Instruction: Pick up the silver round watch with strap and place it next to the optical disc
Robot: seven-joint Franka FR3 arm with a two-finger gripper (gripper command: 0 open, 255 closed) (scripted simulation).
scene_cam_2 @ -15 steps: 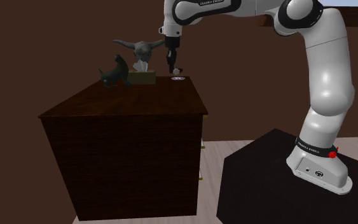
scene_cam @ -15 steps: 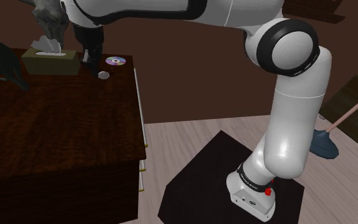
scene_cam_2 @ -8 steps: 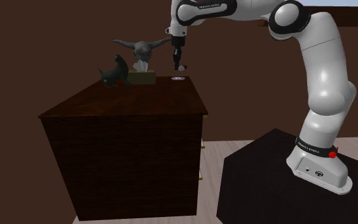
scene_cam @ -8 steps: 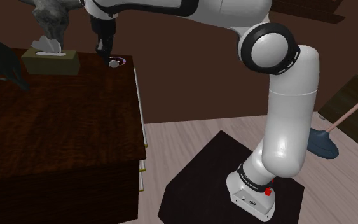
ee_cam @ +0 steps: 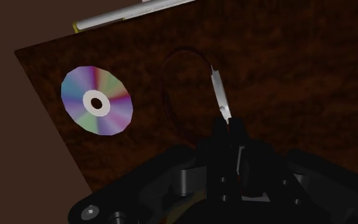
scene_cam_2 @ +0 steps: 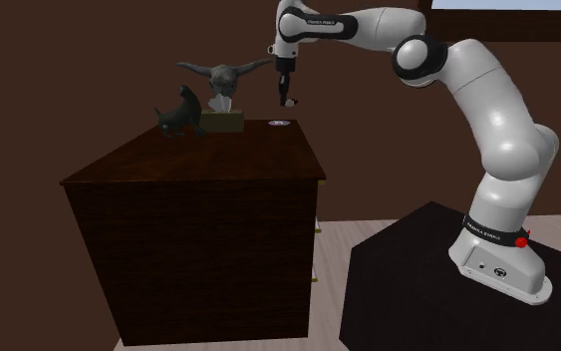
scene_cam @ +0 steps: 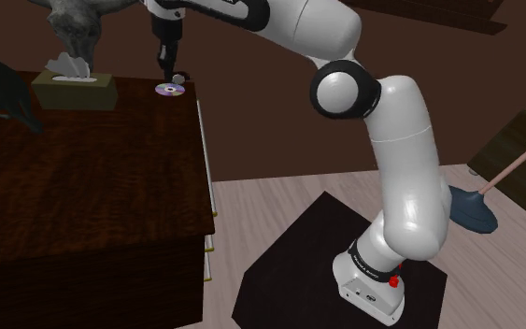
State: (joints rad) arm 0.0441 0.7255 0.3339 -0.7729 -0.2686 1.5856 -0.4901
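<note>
My black gripper (scene_cam: 171, 73) hangs just above the rainbow optical disc (scene_cam: 169, 90), near the far corner of the dark wooden dresser (scene_cam: 83, 196). Its fingers are shut on the watch (ee_cam: 219, 93), clasping its round silver case with a thin dark loop curving beyond it. In the wrist view the disc (ee_cam: 96, 102) lies flat on the wood, off to one side of the dangling watch. From the second exterior view the gripper (scene_cam_2: 288, 99) is a short way above the disc (scene_cam_2: 278, 123), and the watch is clear of the surface.
A tissue box (scene_cam: 74, 91), a black cat figurine (scene_cam: 4, 93) and a horned skull (scene_cam: 72, 23) stand along the dresser's back. The dresser's edge (scene_cam: 205, 159) drops off close to the disc. A plunger (scene_cam: 477, 207) lies on the floor past the stand (scene_cam: 326, 271).
The gripper rose from the dresser top with the watch and moved toward the far corner, ending over the disc. The arm's elbow swung toward the shoulder view's left.
</note>
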